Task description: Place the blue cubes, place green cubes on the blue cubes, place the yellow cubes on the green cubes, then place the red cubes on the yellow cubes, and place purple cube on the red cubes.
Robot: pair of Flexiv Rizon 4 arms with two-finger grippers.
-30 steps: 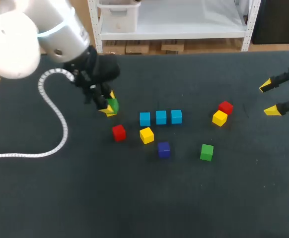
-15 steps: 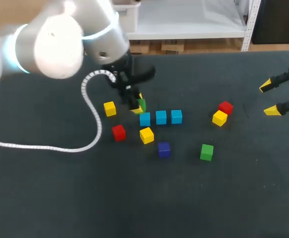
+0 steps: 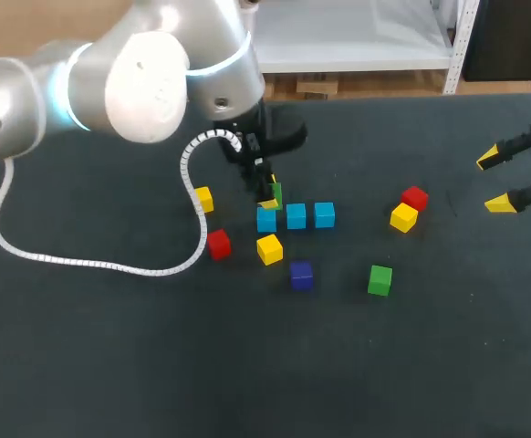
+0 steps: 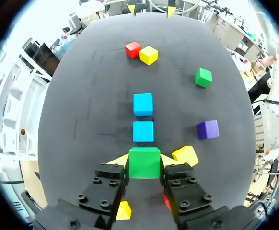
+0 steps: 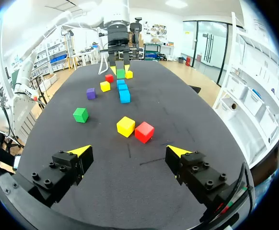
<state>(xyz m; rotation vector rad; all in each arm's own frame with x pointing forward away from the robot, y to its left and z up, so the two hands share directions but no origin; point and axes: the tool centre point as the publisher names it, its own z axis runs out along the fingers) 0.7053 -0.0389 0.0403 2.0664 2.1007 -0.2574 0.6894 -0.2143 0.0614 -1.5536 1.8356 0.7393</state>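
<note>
Three blue cubes [image 3: 296,216] lie in a row at mid-table. My left gripper [image 3: 270,196] is shut on a green cube [image 3: 275,192] just above the leftmost blue cube [image 3: 265,220]. In the left wrist view the green cube [image 4: 144,163] sits between the yellow fingertips [image 4: 118,160], with two blue cubes [image 4: 143,131] ahead of it and the third hidden beneath. A second green cube [image 3: 380,279] lies front right. Yellow cubes [image 3: 269,249] [image 3: 203,199] [image 3: 403,217], red cubes [image 3: 218,244] [image 3: 414,197] and a purple cube [image 3: 301,274] are scattered around. My right gripper [image 3: 495,181] stands open at the far right, holding nothing.
The left arm's white cable [image 3: 101,265] loops over the table's left side. In the right wrist view, a yellow cube [image 5: 125,126] and a red cube [image 5: 144,132] lie closest ahead of the open right gripper [image 5: 130,152].
My left arm has swung to the right with the green cube, from beside the left yellow cube to above the leftmost blue cube. The right arm has stayed still.
</note>
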